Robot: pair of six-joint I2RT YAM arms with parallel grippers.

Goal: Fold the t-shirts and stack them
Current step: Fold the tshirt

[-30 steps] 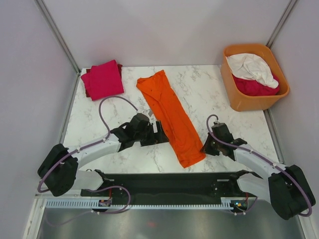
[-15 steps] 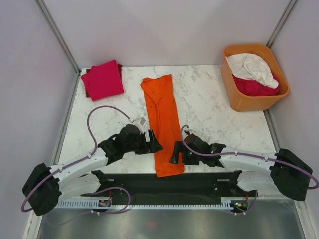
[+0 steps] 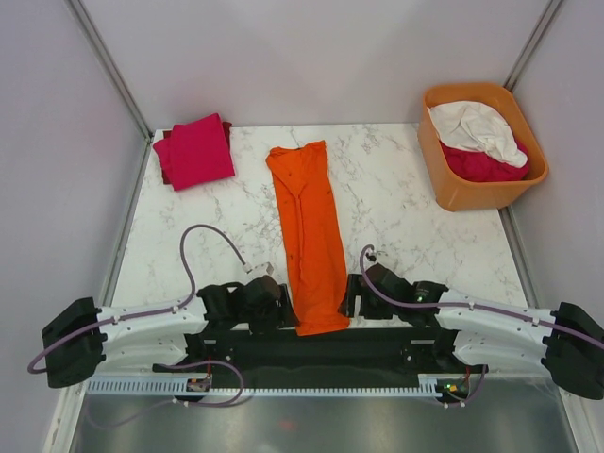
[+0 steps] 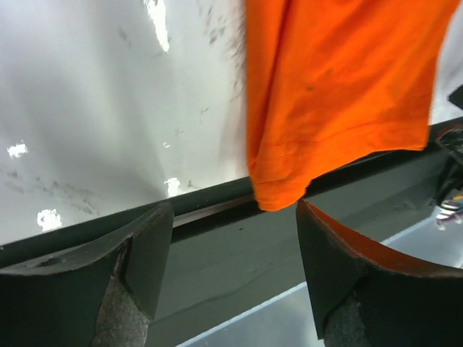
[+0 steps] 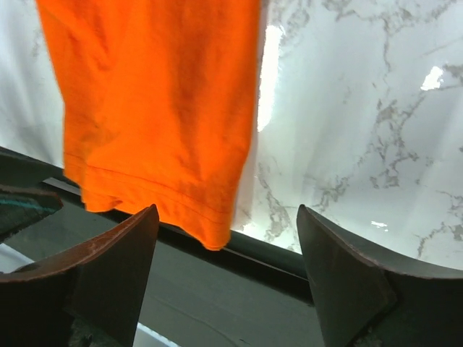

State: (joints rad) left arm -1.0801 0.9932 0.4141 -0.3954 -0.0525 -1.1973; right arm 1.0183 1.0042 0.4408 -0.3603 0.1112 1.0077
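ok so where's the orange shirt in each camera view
Top external: the bright orange cloth t-shirt lies as a long strip down the middle of the marble table, with its hem at the near edge.
Left wrist: upper right.
Right wrist: upper left.
Shared landmark: the black base rail, which the hem overhangs.

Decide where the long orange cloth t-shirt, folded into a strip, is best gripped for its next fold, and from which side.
Grip the near hem corners of the long orange cloth t-shirt, one per claw, coming from the near edge of the white marble table. The hem overhangs that edge, so a finger should slide underneath. The left claw and right claw sit open beside it.
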